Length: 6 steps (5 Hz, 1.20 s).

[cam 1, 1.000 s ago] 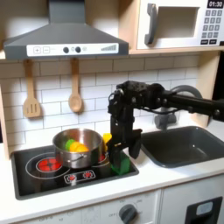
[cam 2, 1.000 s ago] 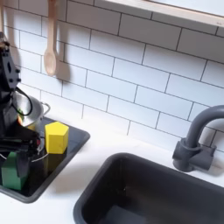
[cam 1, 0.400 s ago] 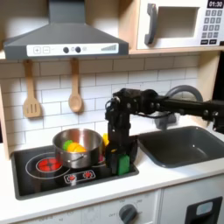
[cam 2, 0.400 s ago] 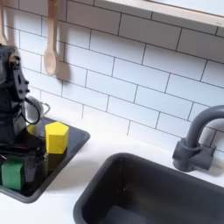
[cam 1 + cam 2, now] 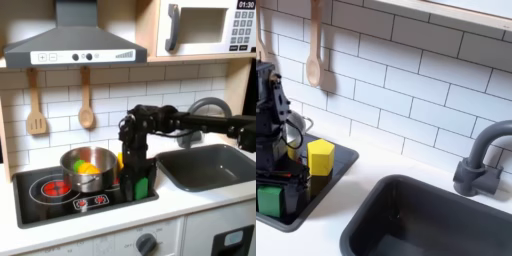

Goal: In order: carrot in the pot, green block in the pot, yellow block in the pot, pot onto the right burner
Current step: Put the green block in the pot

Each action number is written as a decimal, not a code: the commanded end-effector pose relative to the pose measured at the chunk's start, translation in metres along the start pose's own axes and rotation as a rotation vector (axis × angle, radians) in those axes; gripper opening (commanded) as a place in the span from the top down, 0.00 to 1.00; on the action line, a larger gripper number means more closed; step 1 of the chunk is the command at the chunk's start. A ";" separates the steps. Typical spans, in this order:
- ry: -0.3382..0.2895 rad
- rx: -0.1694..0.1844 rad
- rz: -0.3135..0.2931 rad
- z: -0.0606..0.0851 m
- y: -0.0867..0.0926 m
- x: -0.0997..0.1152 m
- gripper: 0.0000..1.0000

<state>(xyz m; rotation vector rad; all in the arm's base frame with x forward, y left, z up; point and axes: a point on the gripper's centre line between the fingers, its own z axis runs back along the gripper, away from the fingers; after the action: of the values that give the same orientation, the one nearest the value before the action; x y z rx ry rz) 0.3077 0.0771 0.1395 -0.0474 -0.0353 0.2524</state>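
White tiles back a toy kitchen whose pale worktop point(image 5: 200, 200) carries a black hob point(image 5: 45, 195) and a dark sink point(image 5: 205, 165). On the hob, a round shiny steel pot point(image 5: 85, 168) is seen in the first exterior view, with something orange and green inside: judged to be the small orange toy carrot point(image 5: 90, 166), so the first step looks done. The black gripper point(image 5: 273, 178) is lowered right over the small bright green toy cube point(image 5: 270, 199), which rests on the hob's front corner, the pot just beside it. Its fingers point(image 5: 294, 170) are seen spread on either side of the cube, not yet clamped. The small yellow toy block point(image 5: 321, 156) waits on the hob just behind, untouched. Left to do, by this reading: green cube in, yellow block in, then the pot slid to the other burner.
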 end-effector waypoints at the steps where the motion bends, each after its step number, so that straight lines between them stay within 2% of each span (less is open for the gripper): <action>1: -0.010 0.002 -0.003 -0.002 -0.001 0.000 1.00; 2: -0.011 0.002 0.003 -0.001 -0.001 -0.001 1.00; 4: -0.015 -0.003 0.007 0.010 -0.003 -0.002 1.00; 5: -0.011 -0.009 0.026 0.025 0.002 -0.008 1.00; 6: -0.042 -0.017 0.029 0.040 0.003 -0.014 1.00</action>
<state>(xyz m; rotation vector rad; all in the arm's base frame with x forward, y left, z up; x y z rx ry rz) 0.2923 0.0815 0.1817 -0.0565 -0.0876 0.2911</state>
